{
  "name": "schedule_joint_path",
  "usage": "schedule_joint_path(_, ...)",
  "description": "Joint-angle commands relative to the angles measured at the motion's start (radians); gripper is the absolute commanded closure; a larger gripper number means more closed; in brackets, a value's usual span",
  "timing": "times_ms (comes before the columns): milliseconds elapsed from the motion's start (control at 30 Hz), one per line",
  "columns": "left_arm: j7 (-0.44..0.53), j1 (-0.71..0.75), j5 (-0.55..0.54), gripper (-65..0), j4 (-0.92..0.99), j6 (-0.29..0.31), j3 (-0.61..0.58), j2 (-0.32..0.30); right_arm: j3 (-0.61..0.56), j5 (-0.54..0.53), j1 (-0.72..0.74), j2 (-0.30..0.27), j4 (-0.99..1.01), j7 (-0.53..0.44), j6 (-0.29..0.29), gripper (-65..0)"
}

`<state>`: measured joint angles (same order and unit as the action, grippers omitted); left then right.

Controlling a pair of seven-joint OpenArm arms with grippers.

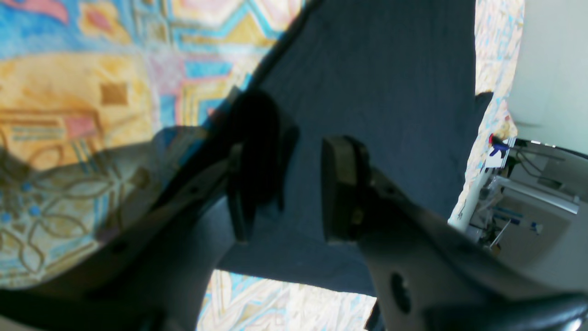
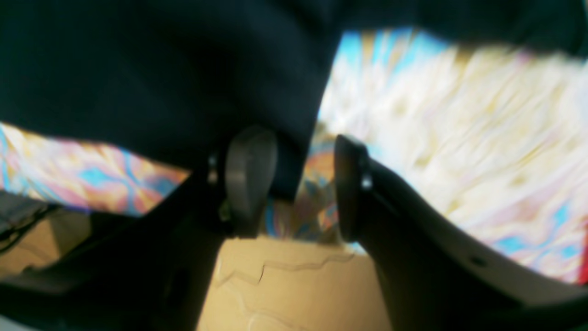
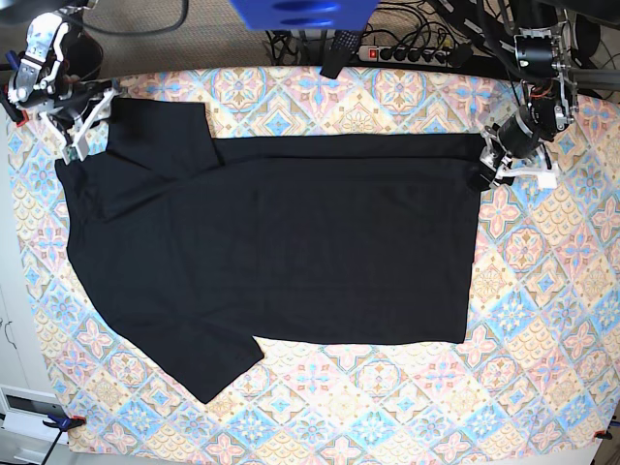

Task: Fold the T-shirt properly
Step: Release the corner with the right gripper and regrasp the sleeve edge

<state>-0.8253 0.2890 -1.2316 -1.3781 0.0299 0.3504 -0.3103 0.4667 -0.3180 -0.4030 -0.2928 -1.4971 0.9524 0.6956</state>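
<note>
The black T-shirt (image 3: 291,242) lies spread flat and sideways on the patterned tablecloth (image 3: 387,407), with its straight hem to the right and its sleeves to the left. My left gripper (image 3: 487,167) hovers at the hem's far right corner. In the left wrist view its jaws (image 1: 289,197) stand open over the T-shirt (image 1: 376,82). My right gripper (image 3: 76,136) sits at the shirt's far left corner. Its jaws (image 2: 298,188) are open in the right wrist view. An edge of the dark T-shirt (image 2: 161,69) hangs into the gap beside one finger (image 2: 250,174), ungripped.
Cables and a power strip (image 3: 407,50) run along the back edge of the table. A blue object (image 3: 300,12) hangs at the top centre. The tablecloth ends close to the right gripper at the left side. Clamps (image 3: 58,421) hold its front corners.
</note>
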Motion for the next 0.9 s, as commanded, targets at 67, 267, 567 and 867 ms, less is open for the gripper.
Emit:
schedule_joint_path(67, 0.002, 0.0, -0.015, -22.6, -0.016, 0.009, 0.003, -0.014, 0.007, -0.014, 0.006, -0.016, 0.014, -0.059, 0.003, -25.2)
schedule_joint_path(267, 0.002, -0.001, -0.015, -22.4, -0.016, 0.009, 0.002, -0.014, 0.005, -0.014, 0.003, -0.015, 0.083, -0.066, 0.003, -25.2)
schedule_joint_path(567, 0.002, -0.001, -0.012, -22.4, -0.016, 0.009, 0.002, -0.014, -0.153, -0.014, 0.0, -0.013, 0.071, -0.068, 0.003, -24.5)
schedule_joint_path(867, 0.004, 0.0, -0.012, -22.3, -0.016, 0.009, 0.003, -0.014, -0.159, -0.017, 0.0, -0.012, 0.04, -0.068, 0.003, -1.4)
